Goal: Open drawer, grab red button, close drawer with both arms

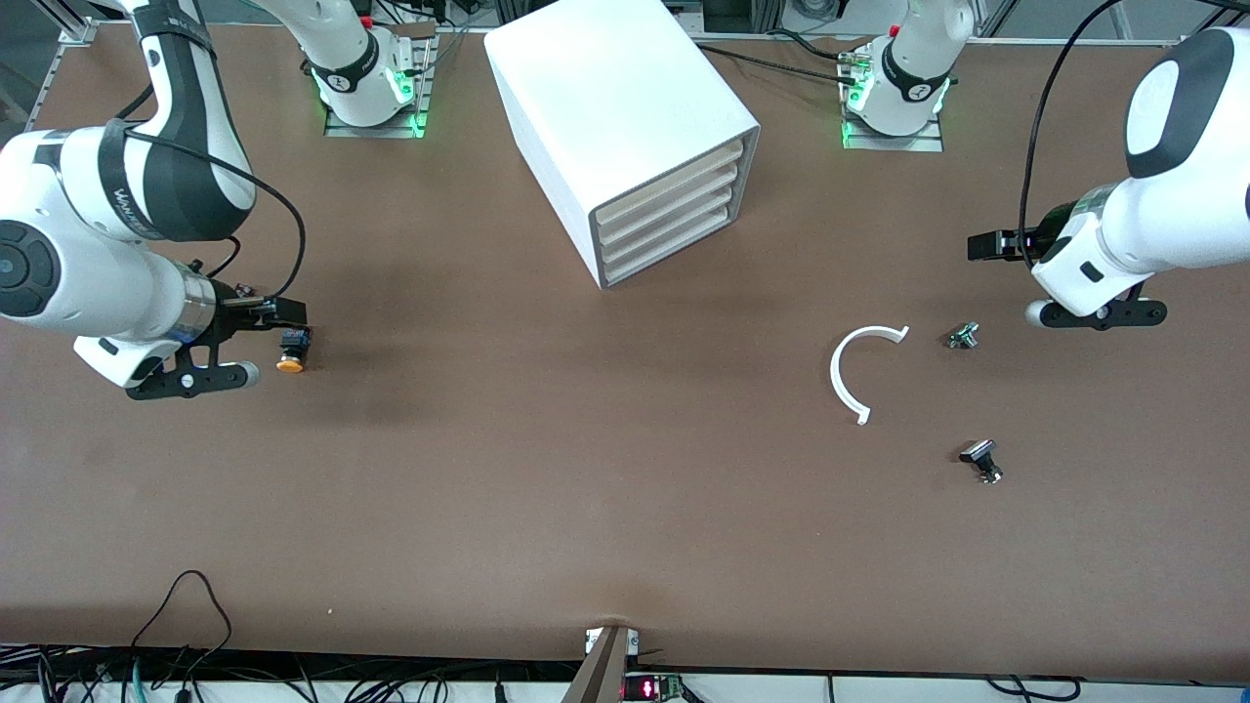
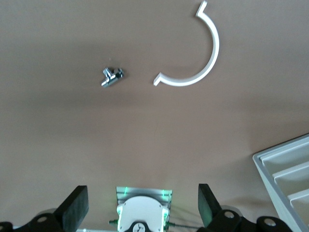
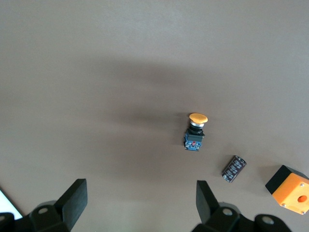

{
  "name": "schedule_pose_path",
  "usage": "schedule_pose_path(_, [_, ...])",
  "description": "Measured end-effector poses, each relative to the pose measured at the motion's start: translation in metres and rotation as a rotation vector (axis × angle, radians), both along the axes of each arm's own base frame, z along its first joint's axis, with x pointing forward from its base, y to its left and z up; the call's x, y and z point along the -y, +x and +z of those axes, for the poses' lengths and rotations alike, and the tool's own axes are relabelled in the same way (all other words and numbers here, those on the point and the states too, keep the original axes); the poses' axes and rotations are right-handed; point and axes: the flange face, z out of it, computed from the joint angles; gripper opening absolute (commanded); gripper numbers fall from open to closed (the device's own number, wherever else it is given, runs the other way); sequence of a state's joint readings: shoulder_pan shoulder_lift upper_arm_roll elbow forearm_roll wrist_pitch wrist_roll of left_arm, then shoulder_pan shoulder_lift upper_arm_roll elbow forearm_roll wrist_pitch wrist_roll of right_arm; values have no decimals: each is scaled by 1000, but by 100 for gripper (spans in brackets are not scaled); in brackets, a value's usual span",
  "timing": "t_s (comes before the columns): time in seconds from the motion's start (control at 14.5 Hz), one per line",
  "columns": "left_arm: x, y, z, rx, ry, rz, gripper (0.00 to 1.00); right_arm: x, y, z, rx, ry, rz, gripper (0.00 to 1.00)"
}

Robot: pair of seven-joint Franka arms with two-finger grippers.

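A white box cabinet point(image 1: 625, 127) stands on the brown table point(image 1: 547, 488) between the two arm bases, its four cream-fronted drawers all flush with the frame. The drawer point(image 1: 667, 251), lowest of the four, is shut. No red-capped button appears in any view; whether it lies inside the closed drawer cannot be told.

The right gripper point(image 1: 210, 376) hangs over the table toward the right arm's end, its fingers point(image 3: 72, 198) spread wide with nothing between them. Just beside it lies an orange-yellow-capped button point(image 1: 292, 350) with a black-blue body, on its side. The right wrist view shows this same button point(image 3: 195, 132) with a small black cylinder point(image 3: 234, 168) near it and an orange box with a hole point(image 3: 289, 188) past that.

The left gripper point(image 1: 1099, 312) hangs over the table toward the left arm's end, its fingers point(image 2: 75, 208) likewise spread and empty. Near it lie a small metal fitting point(image 1: 963, 336) and a white C-shaped ring piece point(image 1: 852, 376), the two apart from each other. A dark-capped small part point(image 1: 981, 460), possibly a switch, lies nearer the front camera than the fitting.
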State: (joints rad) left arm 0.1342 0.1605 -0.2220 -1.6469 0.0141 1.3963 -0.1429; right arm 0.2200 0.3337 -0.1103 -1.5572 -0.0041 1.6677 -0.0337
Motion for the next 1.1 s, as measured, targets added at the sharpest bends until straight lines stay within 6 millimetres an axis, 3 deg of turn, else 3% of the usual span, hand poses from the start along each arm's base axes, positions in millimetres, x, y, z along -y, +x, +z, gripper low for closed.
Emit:
schedule_pose_path(0.28, [4, -2, -7, -39, -42, -6, 100, -1, 2, 2, 14, 2, 3, 100])
schedule_pose_path(0.41, [13, 1, -21, -61, -122, 2, 100, -2, 3, 3, 28, 4, 4, 100])
schedule_pose_path(0.62, [24, -1, -77, -128, -206, 29, 100, -3, 5, 4, 46, 6, 5, 100])
schedule_pose_path(0.83, [41, -16, -130, -232, -303, 76, 100, -6, 8, 8, 69, 12, 19, 100])
schedule_pose_path(1.1, [78, -38, -173, -311, -448, 121, 100, -44, 4, 13, 80, 32, 85, 100])
